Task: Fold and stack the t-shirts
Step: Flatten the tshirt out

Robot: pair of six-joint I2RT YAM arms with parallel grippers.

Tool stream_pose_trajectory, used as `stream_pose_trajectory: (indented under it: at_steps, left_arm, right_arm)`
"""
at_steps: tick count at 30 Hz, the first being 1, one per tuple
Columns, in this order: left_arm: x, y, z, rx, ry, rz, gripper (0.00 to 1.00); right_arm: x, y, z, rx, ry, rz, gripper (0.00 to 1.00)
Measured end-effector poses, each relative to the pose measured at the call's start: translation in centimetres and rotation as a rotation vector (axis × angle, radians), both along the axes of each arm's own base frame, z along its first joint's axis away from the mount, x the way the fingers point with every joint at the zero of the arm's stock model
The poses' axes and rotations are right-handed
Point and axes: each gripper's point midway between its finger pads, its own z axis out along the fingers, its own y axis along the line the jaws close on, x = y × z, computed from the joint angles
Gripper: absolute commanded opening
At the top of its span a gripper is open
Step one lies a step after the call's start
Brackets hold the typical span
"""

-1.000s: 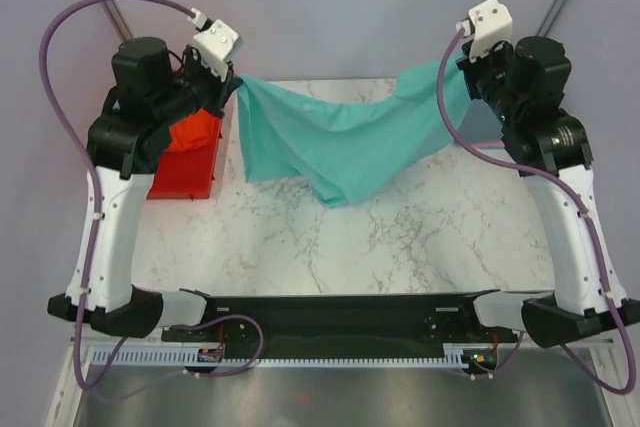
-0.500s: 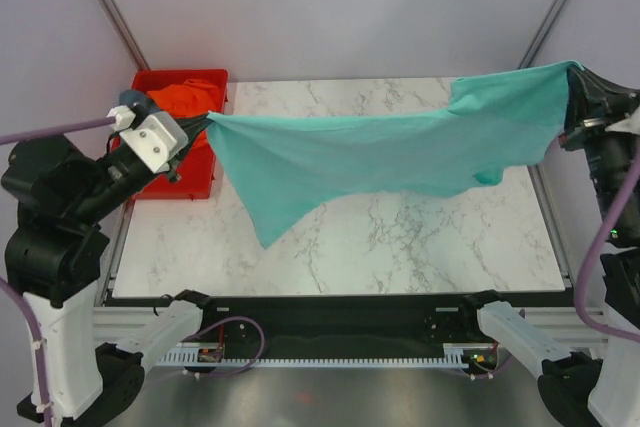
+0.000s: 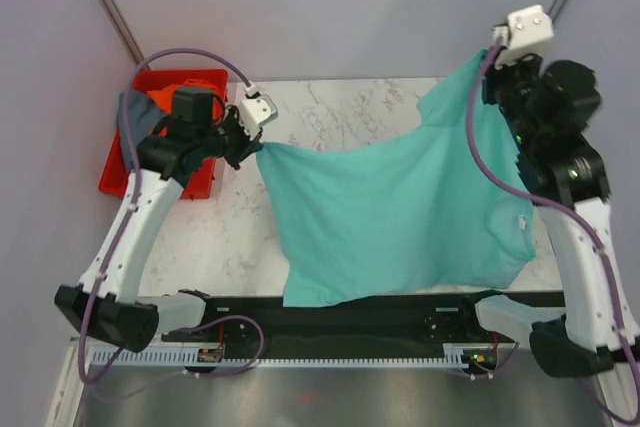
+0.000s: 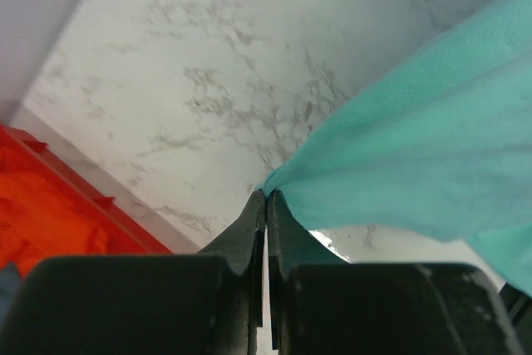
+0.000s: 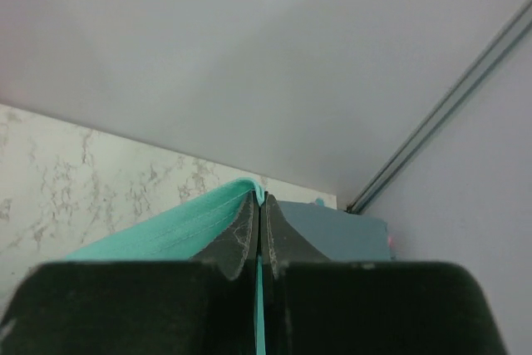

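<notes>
A teal t-shirt hangs spread in the air between both grippers, its lower edge reaching the table's front edge. My left gripper is shut on the shirt's left corner, just right of the red bin; in the left wrist view the gripper pinches the teal cloth at its tips. My right gripper is raised at the back right, shut on the shirt's top corner; in the right wrist view the gripper has the teal hem caught in it. An orange t-shirt and a blue-grey one lie in the bin.
The red plastic bin stands at the table's left edge, also showing at lower left in the left wrist view. The marble table lies under the shirt. A flat blue-grey shape lies past my right fingers.
The shirt was stretched wide and taut across the table; now my left gripper has come inward near the bin, the right stands at the back right, and the shirt hangs down towards the front.
</notes>
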Motion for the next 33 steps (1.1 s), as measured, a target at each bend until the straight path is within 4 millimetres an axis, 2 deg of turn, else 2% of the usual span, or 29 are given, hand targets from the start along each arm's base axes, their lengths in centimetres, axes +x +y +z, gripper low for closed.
stream_pose_trajectory:
  at_steps: [3, 5, 6, 9, 11, 13, 17, 20, 22, 25, 28, 31, 33]
  left_arm:
    - [2.6, 0.2, -6.8, 0.075, 0.152, 0.037, 0.02]
    - [3.9, 0.3, -8.6, 0.097, 0.187, 0.054, 0.02]
    - [4.8, 0.4, -8.9, 0.104, 0.186, 0.065, 0.02]
    - [6.6, 0.3, -7.5, 0.088, 0.148, 0.099, 0.02]
    - [7.5, 0.1, -4.9, 0.043, 0.097, 0.128, 0.02]
    - [7.7, -0.1, -2.0, -0.013, 0.047, 0.151, 0.02]
    - [6.0, 0.0, 4.0, -0.126, -0.047, 0.179, 0.02]
    - [3.6, 0.3, 8.8, -0.197, -0.116, 0.175, 0.02]
    - [1.8, 0.5, 11.3, -0.234, -0.156, 0.166, 0.02]
    - [-1.4, 0.9, 13.4, -0.267, -0.194, 0.142, 0.02]
    - [-4.7, 1.4, 14.5, -0.283, -0.220, 0.118, 0.02]
    - [-7.4, 2.1, 15.5, -0.297, -0.253, 0.110, 0.02]
    - [-9.1, 2.7, 16.6, -0.309, -0.289, 0.107, 0.02]
  right_arm:
    - [6.7, 1.5, -4.2, -0.034, 0.101, -0.007, 0.00]
    - [10.9, 2.2, -7.4, -0.060, 0.172, -0.013, 0.00]
    - [12.7, 2.4, -8.9, -0.074, 0.207, -0.016, 0.00]
    - [16.2, 2.3, -11.9, -0.098, 0.263, -0.032, 0.00]
    - [16.8, 1.8, -12.4, -0.099, 0.270, -0.043, 0.00]
    - [16.6, 1.0, -11.6, -0.090, 0.250, -0.058, 0.00]
    - [13.9, 0.3, -7.7, -0.039, 0.167, -0.054, 0.00]
    - [9.5, 0.1, -3.3, 0.021, 0.065, -0.028, 0.00]
    - [6.2, 0.0, -0.8, 0.053, 0.000, -0.008, 0.00]
    - [0.6, -0.4, 2.1, 0.092, -0.086, 0.019, 0.00]
    - [-4.5, -0.9, 3.8, 0.112, -0.139, 0.043, 0.00]
    - [-8.7, -1.4, 5.6, 0.119, -0.186, 0.054, 0.00]
    - [-10.7, -1.7, 7.1, 0.122, -0.217, 0.060, 0.00]
